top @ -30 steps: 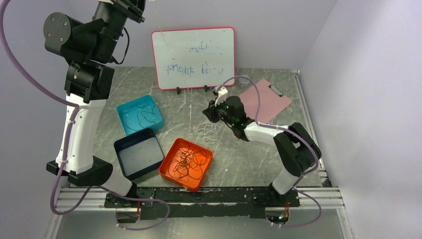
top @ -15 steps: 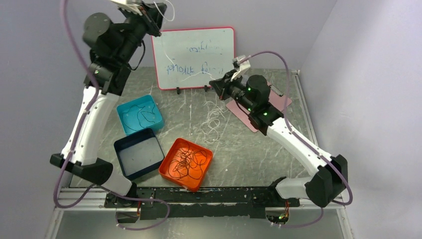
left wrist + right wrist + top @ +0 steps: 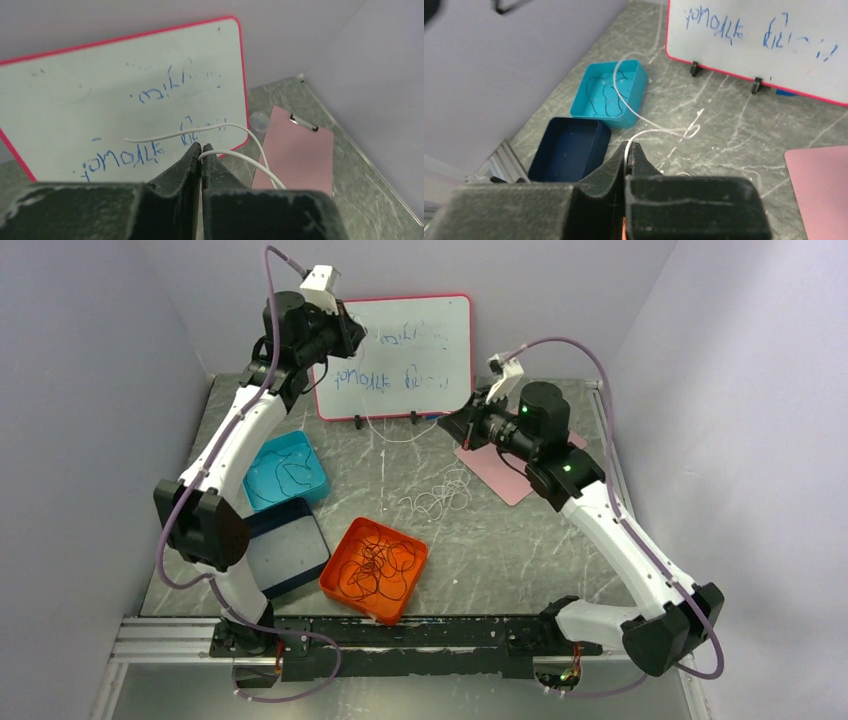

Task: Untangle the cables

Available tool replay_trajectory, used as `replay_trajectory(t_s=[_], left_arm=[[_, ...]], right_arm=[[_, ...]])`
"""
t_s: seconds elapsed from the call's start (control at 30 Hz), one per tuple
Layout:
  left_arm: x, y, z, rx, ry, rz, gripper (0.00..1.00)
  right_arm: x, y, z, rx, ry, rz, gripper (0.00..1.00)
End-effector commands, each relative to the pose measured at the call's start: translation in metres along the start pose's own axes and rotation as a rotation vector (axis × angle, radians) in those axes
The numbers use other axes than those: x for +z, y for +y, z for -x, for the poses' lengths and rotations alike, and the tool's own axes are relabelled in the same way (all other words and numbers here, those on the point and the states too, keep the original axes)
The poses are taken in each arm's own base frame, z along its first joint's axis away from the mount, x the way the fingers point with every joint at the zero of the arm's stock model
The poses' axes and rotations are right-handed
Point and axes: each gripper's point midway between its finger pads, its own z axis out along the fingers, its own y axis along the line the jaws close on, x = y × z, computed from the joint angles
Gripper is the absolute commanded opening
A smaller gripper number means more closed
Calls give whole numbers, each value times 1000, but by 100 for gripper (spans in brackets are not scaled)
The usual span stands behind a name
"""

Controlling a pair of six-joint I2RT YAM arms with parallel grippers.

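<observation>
Landmark: orange tray (image 3: pixel 352 602), at the near edge of the table (image 3: pixel 500 540) between the arm bases.
- Inside it: black tangle (image 3: pixel 378 565), several thin cables knotted in one clump.
- Just left of it: navy tray (image 3: pixel 285 552), partly hidden by the left arm. Can't make out any contents.
- Left and further back: teal tray (image 3: pixel 318 462), holding one loose black cable (image 3: pixel 290 478).
- Just behind it, slightly right: white loops (image 3: pixel 435 498) piled flat on the table, apart from the tray.
- Behind-right: pink clipboard (image 3: pixel 520 480), flat on the table, mostly under the right arm.
- Right gripper (image 3: pixel 447 418) is above the left corner of the clipboard, well behind the tray. Jaws pressed together, pinching the white cable (image 3: pixel 654 131) at the fingertips.
- Left gripper (image 3: pixel 355 335) is far behind the tray, raised in front of the whiteboard (image 3: pixel 395 355). Jaws are also clamped on the white cable, which comes out right at the tips in the left wrist view.
- The cable sags in a slack curve between the two grippers, lowest just in front of the whiteboard's feet. Can't tell if it joins the white loops.
- The whiteboard stands upright at the back edge, with blue scribble on it.
</observation>
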Motion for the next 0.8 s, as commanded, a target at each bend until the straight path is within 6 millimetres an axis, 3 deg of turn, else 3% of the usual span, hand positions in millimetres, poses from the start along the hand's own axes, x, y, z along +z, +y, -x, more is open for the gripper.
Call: replay_trajectory(t_s=[0.0,0.3,0.57,0.7,0.77], left_arm=[[13,7,-21,-49,35,-67,7],[17,18,-67,-97,102,-75,7],[23,29,-130,-147,226,-81,7],[23,25,-147,-183,255,-113,7],[20,23,-146,-192,253,-122,7]], right_arm=[[-27,23,33,17,-51,59,0],[-55,50,87,-25,-181,109,0],[-76,63,133,-71,-317,102,0],[-73,61,144,-98,-327,84,0],[-66,56,139,-101,-298,68,0]])
